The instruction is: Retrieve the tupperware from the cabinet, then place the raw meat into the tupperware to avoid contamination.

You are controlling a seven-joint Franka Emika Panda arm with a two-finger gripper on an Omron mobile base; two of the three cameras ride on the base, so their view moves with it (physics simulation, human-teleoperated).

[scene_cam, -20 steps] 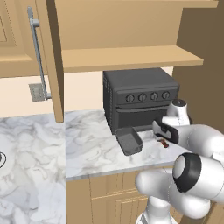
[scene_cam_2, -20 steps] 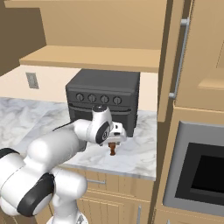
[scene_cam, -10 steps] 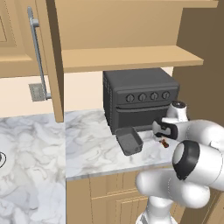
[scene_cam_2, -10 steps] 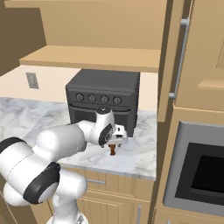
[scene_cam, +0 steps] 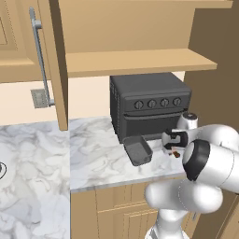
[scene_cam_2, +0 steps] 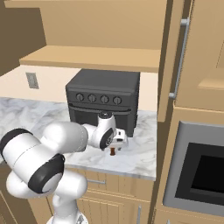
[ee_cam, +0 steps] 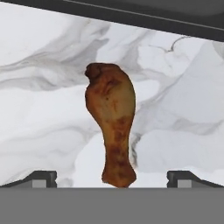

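Gripper (ee_cam: 111, 177) is hanging wide open right over the raw meat (ee_cam: 112, 120), 1 drumstick lying on the marble counter (scene_cam: 98, 158). Tupperware (scene_cam: 137, 150) is sitting empty just beside the toaster oven (scene_cam: 148, 103).

arm: glossy white rounded shells, bulbous links | joints: dark grey/black rings between segments | wrist: white cap, dark round face | gripper (ee_cam: 112, 180): white body, two small dark grey fingertips (ee_cam: 41, 178), blocky, stepped tops | cables: none visible
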